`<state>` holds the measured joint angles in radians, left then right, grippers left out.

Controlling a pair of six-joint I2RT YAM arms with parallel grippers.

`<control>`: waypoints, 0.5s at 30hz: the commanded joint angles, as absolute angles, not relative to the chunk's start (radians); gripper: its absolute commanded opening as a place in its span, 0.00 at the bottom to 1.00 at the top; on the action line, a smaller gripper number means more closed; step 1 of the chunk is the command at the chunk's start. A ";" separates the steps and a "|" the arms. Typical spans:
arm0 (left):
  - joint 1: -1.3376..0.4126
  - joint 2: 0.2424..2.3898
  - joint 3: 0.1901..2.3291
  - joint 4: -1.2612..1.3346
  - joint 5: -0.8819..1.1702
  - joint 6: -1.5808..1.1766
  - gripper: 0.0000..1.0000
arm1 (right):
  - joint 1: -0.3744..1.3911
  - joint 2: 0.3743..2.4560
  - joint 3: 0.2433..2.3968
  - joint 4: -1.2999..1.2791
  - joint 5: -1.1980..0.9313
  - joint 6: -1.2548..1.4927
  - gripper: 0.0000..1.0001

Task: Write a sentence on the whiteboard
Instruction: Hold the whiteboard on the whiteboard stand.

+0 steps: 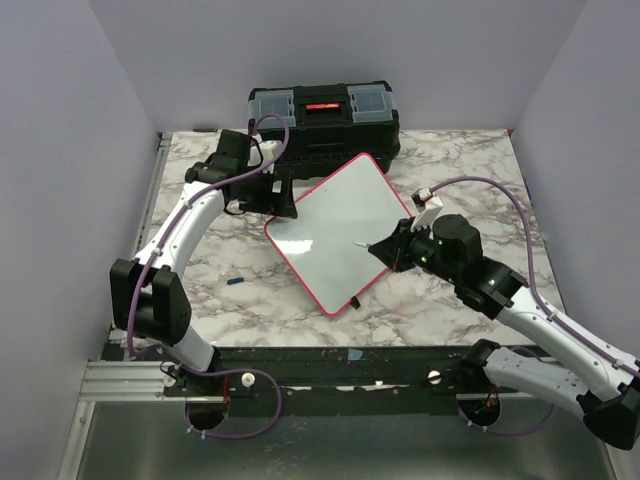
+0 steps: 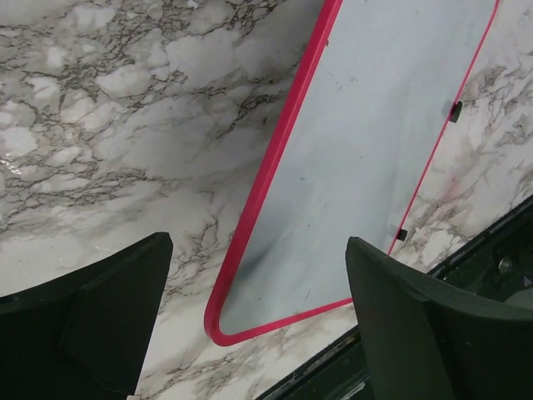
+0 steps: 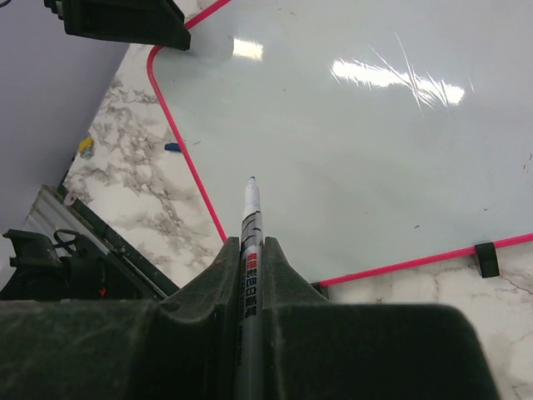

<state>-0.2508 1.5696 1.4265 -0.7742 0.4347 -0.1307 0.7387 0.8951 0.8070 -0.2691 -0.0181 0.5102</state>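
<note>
The blank whiteboard (image 1: pixel 335 230) lies just in front of the toolbox (image 1: pixel 323 120). My right gripper (image 3: pixel 250 250) is clamped on the marker (image 3: pixel 250 208). My left gripper (image 1: pixel 282 197) gapes at the board's corner, so pen pressure could slide it.

Setting is reading as a robotics lab test cell. Plain pale wall panels (image 1: pixel 60 150) are closing in three sides of a marble-patterned table (image 1: pixel 240 250). The left arm (image 1: pixel 190 215) and right arm (image 1: pixel 540 320) are sitting bolted to a black rail (image 1: pixel 340 365) at the near edge, with a purple cable (image 1: pixel 480 182) looping off the right one. A black toolbox (image 1: pixel 325 120) is sitting at the back.
</note>
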 commanded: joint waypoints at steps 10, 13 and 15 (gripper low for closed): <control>-0.265 1.628 1.386 -0.617 0.623 -0.226 0.76 | 0.743 0.956 0.868 -0.286 -0.099 0.483 0.01; -0.265 1.662 1.386 -0.600 0.643 -0.216 0.72 | 0.744 0.955 0.869 -0.288 -0.119 0.493 0.01; -0.264 1.678 1.395 -0.602 0.656 -0.201 0.70 | 0.743 0.952 0.868 -0.293 -0.130 0.501 0.01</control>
<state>-0.2596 1.6371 1.3975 -0.6601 0.5808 -0.2096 0.7387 0.9577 0.8337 -0.2832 -0.0849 0.4904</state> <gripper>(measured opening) 0.718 0.120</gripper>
